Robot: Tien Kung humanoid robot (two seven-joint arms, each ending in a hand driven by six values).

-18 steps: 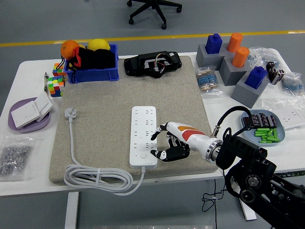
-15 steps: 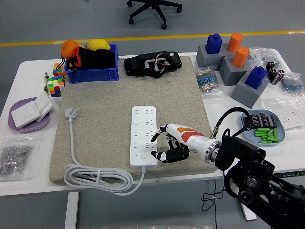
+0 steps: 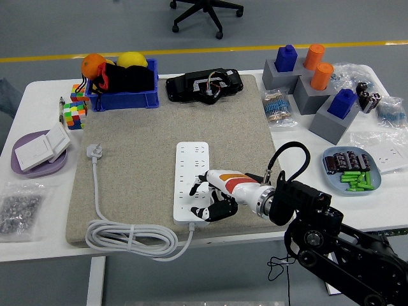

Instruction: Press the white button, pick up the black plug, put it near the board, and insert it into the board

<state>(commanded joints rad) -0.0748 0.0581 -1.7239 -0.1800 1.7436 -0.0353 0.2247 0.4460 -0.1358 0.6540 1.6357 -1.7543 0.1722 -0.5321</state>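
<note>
Fingers of the right hand (image 3: 210,197) curl loosely over the near end of the long white plastic power strip (image 3: 192,182), gripping nothing, fingertips at or just above the spot where its white button (image 3: 192,207) sits; whether they press it I cannot tell; no black plug shows on the table, only a grey-white plug (image 3: 94,152) on its coiled white cable (image 3: 131,237), lying on the beige felt mat (image 3: 140,146) well left of the strip; picking, placing and inserting all seem left to do.
</note>
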